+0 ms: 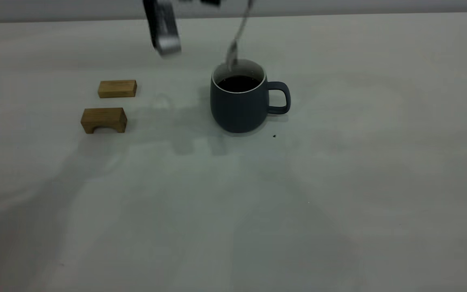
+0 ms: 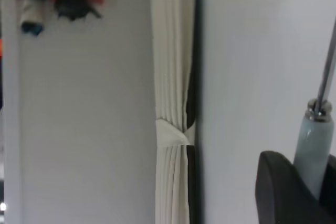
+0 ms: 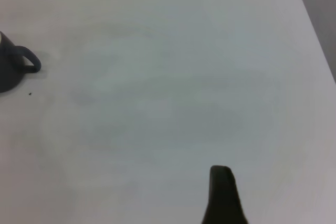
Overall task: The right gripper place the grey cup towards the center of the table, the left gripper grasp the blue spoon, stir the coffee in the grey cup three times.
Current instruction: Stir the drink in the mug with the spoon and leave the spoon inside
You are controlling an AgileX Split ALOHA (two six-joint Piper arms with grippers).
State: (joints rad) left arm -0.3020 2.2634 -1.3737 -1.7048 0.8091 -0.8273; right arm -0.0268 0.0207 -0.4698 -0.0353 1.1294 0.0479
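The grey cup [image 1: 239, 103] stands upright near the middle of the table [image 1: 339, 182], handle pointing right, with dark coffee [image 1: 238, 83] inside. The blue spoon [image 1: 237, 40] hangs slanted above it, its metal bowl at the cup's back rim. In the left wrist view my left gripper [image 2: 312, 182] is shut on the spoon's pale blue handle [image 2: 313, 140]. A silver part [image 1: 164, 36] of its arm shows, blurred, up left of the cup. My right gripper [image 3: 223, 198] is off to the right over bare table, far from the cup [image 3: 8, 72], and is out of the exterior view.
Two tan wooden blocks lie left of the cup: a flat one [image 1: 117, 88] and an arched one [image 1: 103, 120]. A tiny dark speck [image 1: 274, 136] sits by the cup's base. The table's right edge [image 3: 315, 40] shows in the right wrist view.
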